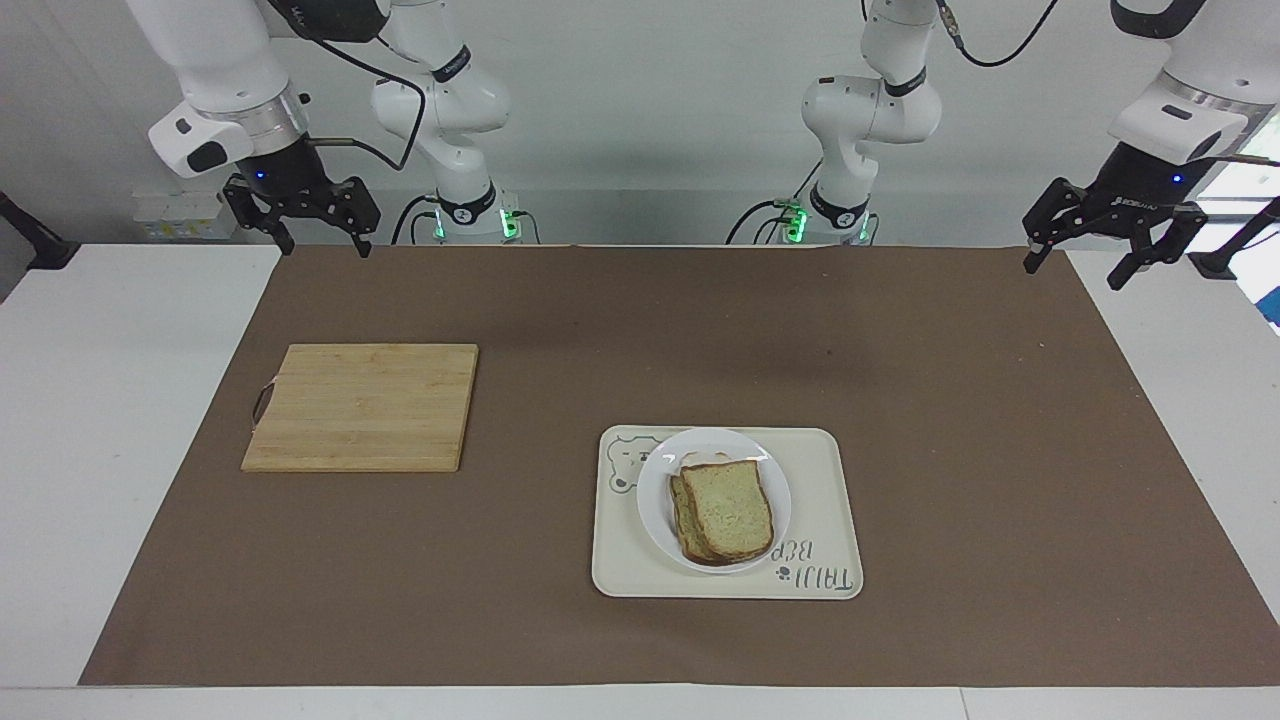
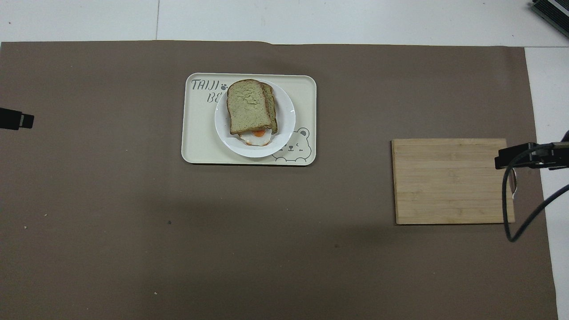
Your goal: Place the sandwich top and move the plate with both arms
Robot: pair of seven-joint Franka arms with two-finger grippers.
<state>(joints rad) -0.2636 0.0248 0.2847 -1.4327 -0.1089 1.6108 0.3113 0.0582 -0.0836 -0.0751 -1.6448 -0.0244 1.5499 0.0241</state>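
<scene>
The sandwich top [image 1: 728, 508], a slice with pale crumb and brown crust, lies on the squarer slice with the fried egg [image 2: 255, 138] on the white plate [image 1: 655, 480]. It also shows in the overhead view [image 2: 248, 106], as does the plate [image 2: 286, 126]. The plate stands on the cream bear tray [image 1: 820, 480]. My left gripper [image 1: 1075, 272] is open and empty, raised over the mat's edge at the left arm's end; its tip shows in the overhead view [image 2: 22, 121]. My right gripper [image 1: 326, 248] is open and empty, raised over the mat's edge at the right arm's end.
A wooden cutting board [image 1: 365, 405] lies toward the right arm's end of the brown mat [image 1: 600, 330]. In the overhead view the right gripper [image 2: 504, 160] and its cable hang over the board's [image 2: 449, 180] handle edge.
</scene>
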